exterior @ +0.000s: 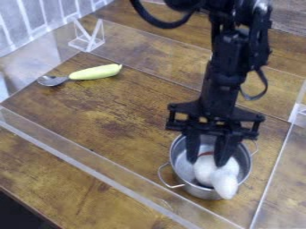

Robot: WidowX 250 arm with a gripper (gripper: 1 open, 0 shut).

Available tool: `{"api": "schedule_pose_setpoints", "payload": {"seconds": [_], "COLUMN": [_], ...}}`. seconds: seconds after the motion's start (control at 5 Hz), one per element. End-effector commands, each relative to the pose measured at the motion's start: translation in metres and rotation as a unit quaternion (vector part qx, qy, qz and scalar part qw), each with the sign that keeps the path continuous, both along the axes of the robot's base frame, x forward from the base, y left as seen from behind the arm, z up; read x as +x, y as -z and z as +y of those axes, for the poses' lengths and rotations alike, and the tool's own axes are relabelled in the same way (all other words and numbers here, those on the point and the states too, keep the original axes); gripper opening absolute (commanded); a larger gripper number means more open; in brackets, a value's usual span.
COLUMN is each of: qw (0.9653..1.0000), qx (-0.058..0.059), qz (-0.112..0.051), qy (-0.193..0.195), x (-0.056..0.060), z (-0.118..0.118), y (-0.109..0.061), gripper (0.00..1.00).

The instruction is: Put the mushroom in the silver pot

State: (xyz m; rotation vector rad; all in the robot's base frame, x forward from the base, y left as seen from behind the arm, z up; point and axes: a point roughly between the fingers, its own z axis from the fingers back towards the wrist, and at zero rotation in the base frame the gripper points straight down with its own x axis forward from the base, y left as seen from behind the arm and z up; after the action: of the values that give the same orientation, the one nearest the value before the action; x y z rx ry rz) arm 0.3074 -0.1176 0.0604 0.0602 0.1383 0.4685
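Note:
The silver pot [178, 173] stands on the wooden table at the lower right, shiny, with small loop handles. The white mushroom [220, 179] lies inside it against the near right wall. My gripper [210, 154] points straight down over the pot's mouth, just above the mushroom. Its dark fingers [192, 148] are spread apart and open, and the mushroom sits below and between them rather than pinched.
A small metal spoon [52, 80] with a yellow-green handle lies at the far left. A clear plastic stand [86, 36] is at the back left. Low transparent walls [84, 156] border the work area.

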Motion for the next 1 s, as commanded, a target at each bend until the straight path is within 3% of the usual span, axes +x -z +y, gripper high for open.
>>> {"api": "schedule_pose_setpoints", "payload": {"seconds": [0.0, 0.2, 0.4, 0.6, 0.8], "qw": [0.9998, 0.9996, 0.9986, 0.9956, 0.9945], "qx": [-0.004, -0.005, -0.017, -0.03, -0.033], "qz": [-0.017, -0.019, -0.027, -0.037, -0.04], "qy": [0.007, 0.021, 0.042, 0.08, 0.092], "x": [0.012, 0.02, 0.027, 0.019, 0.011], "z": [0.017, 0.027, 0.031, 0.017, 0.007], "y": [-0.002, -0.003, -0.009, -0.011, -0.008], "gripper": [0.0, 0.0, 1.0, 1.0, 0.0]}}
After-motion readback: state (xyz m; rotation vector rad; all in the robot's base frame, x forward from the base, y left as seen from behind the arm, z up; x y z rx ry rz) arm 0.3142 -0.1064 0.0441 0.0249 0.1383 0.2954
